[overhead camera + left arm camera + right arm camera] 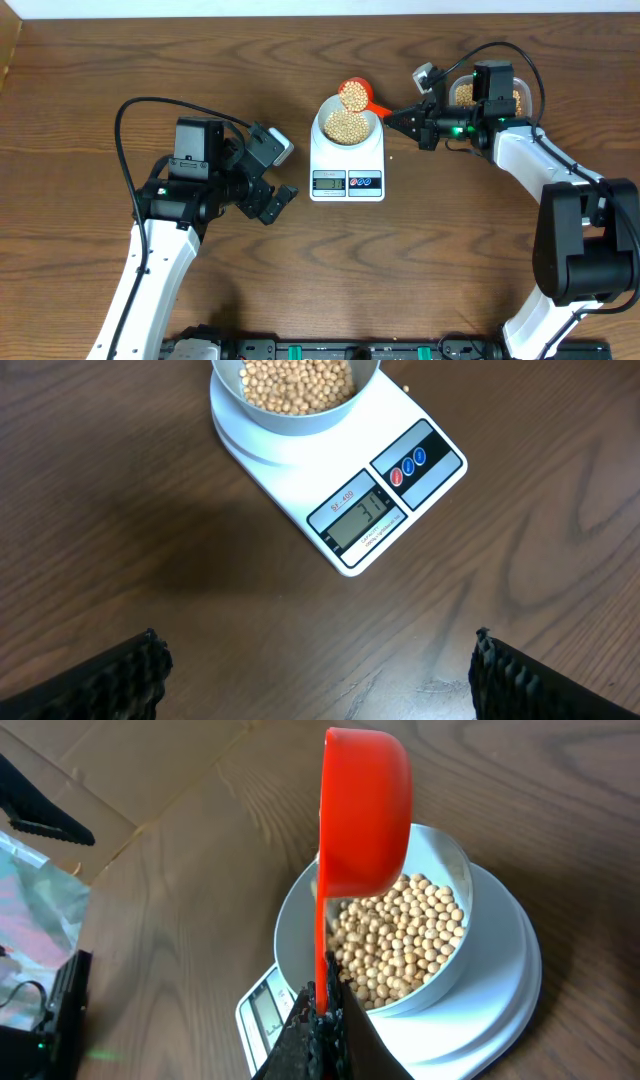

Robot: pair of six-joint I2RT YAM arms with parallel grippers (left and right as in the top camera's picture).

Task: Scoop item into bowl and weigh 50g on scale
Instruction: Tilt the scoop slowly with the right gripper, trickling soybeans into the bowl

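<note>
The light grey bowl (347,125) holds many tan beans (346,124) and stands on the white scale (347,182). The scale's display (358,521) reads about 31. My right gripper (393,117) is shut on the handle of a red scoop (353,95) that holds beans over the bowl's far rim. In the right wrist view the scoop (365,815) is held level above the bowl (440,855) and beans (400,945); the gripper (325,1020) clamps its handle. My left gripper (272,200) is open and empty, left of the scale, fingers apart (320,670).
A clear plastic tub (490,95) of beans stands at the far right behind my right arm. A single loose bean (405,388) lies on the wooden table beside the scale. The table's far edge runs along the top.
</note>
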